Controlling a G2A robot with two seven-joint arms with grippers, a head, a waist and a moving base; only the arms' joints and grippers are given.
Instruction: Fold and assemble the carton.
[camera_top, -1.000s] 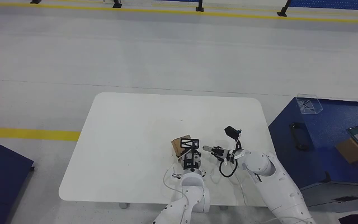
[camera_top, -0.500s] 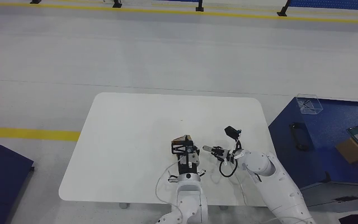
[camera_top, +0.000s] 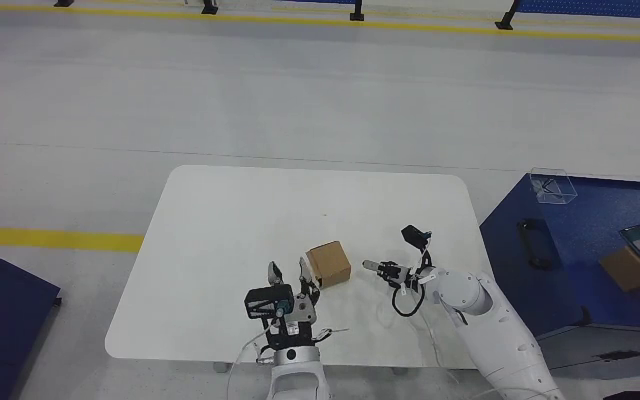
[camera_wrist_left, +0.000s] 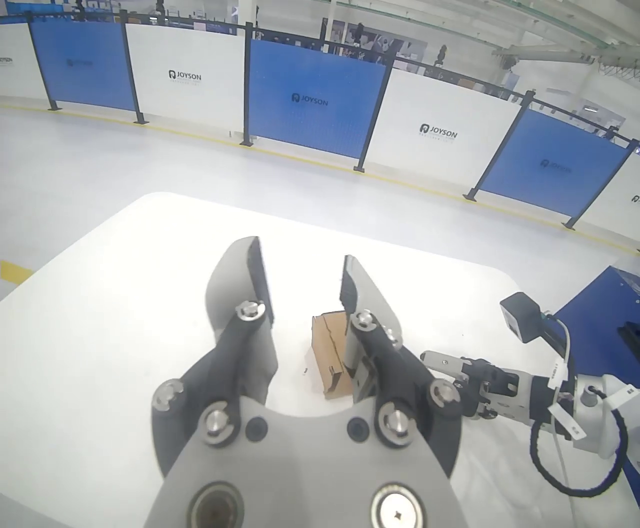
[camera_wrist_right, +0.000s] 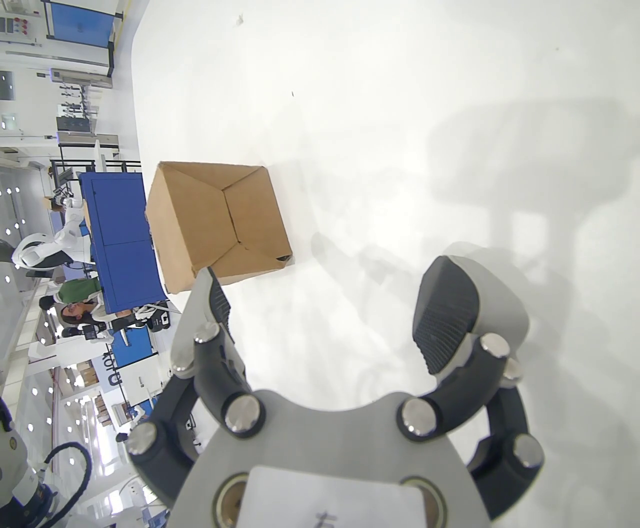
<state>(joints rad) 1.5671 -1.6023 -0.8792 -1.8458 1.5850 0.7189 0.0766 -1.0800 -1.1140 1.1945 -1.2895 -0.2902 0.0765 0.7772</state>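
The left gripper (camera_top: 288, 271), its grey black-padded fingers partly open and holding nothing, hangs just beside a brown cardboard carton (camera_top: 328, 264) on the smooth white table (camera_top: 220, 230). The near-cubic box stands between both grippers, touching neither, its folded flaps facing the widely splayed right gripper (camera_wrist_right: 325, 270).

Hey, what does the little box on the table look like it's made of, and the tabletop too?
Carton: plain brown cardboard, matte, judging by its creased folded flaps and raw cut edges. Table: smooth white top, faintly glossy, perhaps laminate or painted board; the look leaves that open.
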